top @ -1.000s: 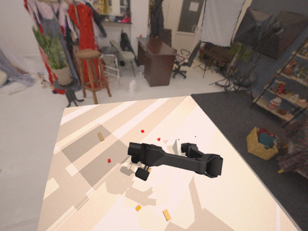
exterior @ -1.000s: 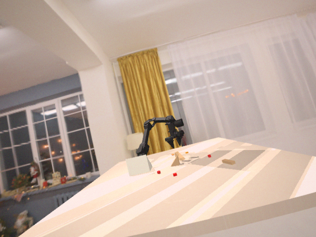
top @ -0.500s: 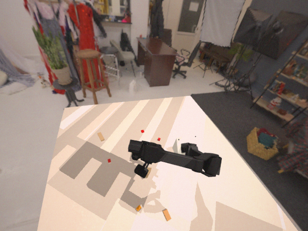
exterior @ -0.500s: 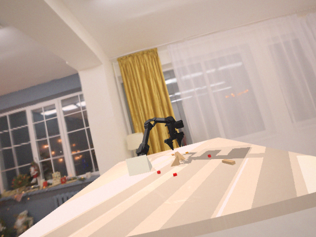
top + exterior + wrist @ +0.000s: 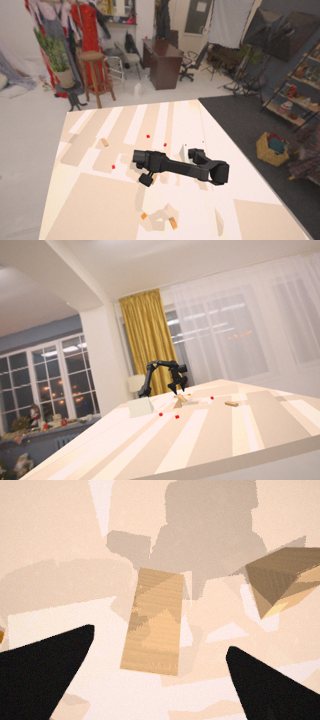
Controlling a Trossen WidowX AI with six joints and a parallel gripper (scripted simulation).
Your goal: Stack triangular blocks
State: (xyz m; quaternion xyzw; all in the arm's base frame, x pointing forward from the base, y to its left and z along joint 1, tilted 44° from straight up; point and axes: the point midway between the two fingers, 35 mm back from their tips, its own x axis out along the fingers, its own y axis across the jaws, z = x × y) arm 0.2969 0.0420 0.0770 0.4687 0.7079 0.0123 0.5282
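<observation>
One triangular block (image 5: 152, 622) (image 5: 154, 179) (image 5: 183, 398) lies on the table below my gripper, a rectangular face showing in the wrist view. In the top view it is mostly hidden behind the gripper. The other triangular block (image 5: 282, 580) (image 5: 177, 403) stands apart at the right of the wrist view, a triangular end showing. The arm hides it in the top view. My gripper (image 5: 162, 642) (image 5: 180, 392) is wide open and empty, above the first block, with the fingertips on either side of it in the wrist view. Neither block is on the other.
A pale wedge-shaped object (image 5: 140, 407) stands near the arm's base. Red cubes (image 5: 148, 136) (image 5: 165, 144) (image 5: 113, 166) and a tan bar (image 5: 104, 142) (image 5: 231, 403) lie around. An orange cube (image 5: 143, 215) and an orange bar (image 5: 173, 223) lie at the near side in the top view.
</observation>
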